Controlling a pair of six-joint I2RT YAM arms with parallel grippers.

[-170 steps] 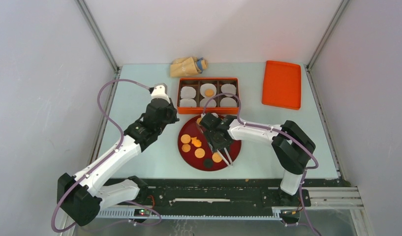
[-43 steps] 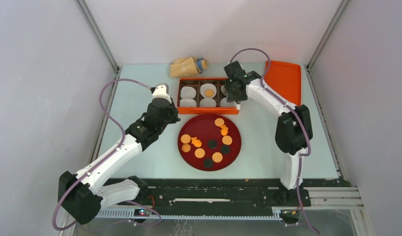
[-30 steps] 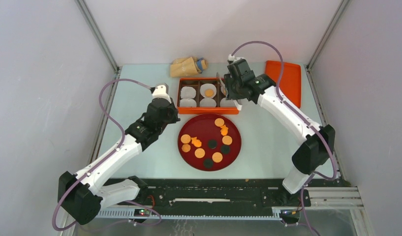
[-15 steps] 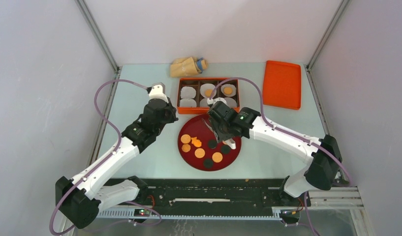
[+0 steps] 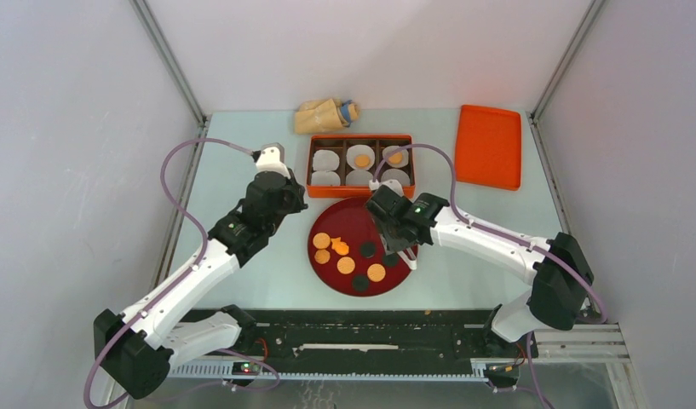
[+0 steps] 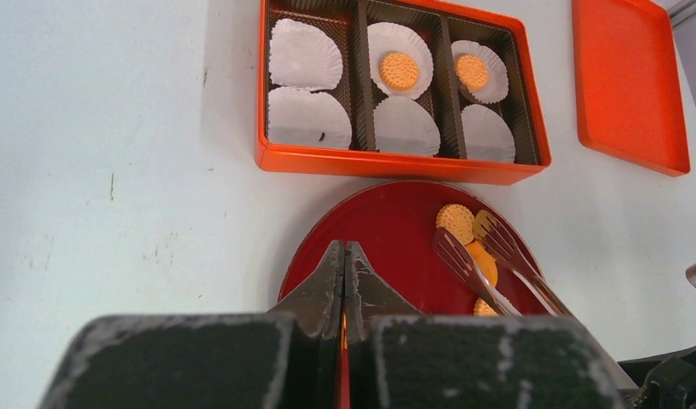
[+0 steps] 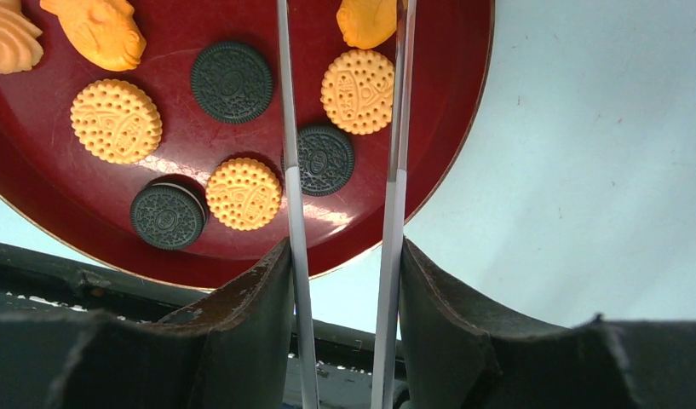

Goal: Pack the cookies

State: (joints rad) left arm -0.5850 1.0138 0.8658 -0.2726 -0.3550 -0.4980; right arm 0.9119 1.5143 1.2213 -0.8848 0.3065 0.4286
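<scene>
Cookies lie on a red plate [image 5: 348, 223]: round tan discs [image 7: 358, 91], dark discs [image 7: 232, 82] and bright orange irregular pieces [image 7: 97, 30]. Two more tan cookies [image 6: 399, 71] sit on white liners in the orange box [image 5: 360, 192]. My right gripper [image 7: 344, 256] is shut on white tongs [image 7: 290, 170]. The tong arms are spread, and their tips straddle a tan cookie [image 6: 484, 262] at the plate's back right. My left gripper [image 6: 344, 256] is shut and empty, above the plate's left edge.
An orange lid [image 5: 487, 145] lies at the back right. A tan bag [image 5: 325, 115] lies behind the box. Several box compartments hold only white liners [image 6: 303, 53]. The black rail runs along the table's near edge.
The right arm carried a tan cookie from the plate to the box's back right compartment, left it there, and came back over the plate's right side. The left arm barely moved.
</scene>
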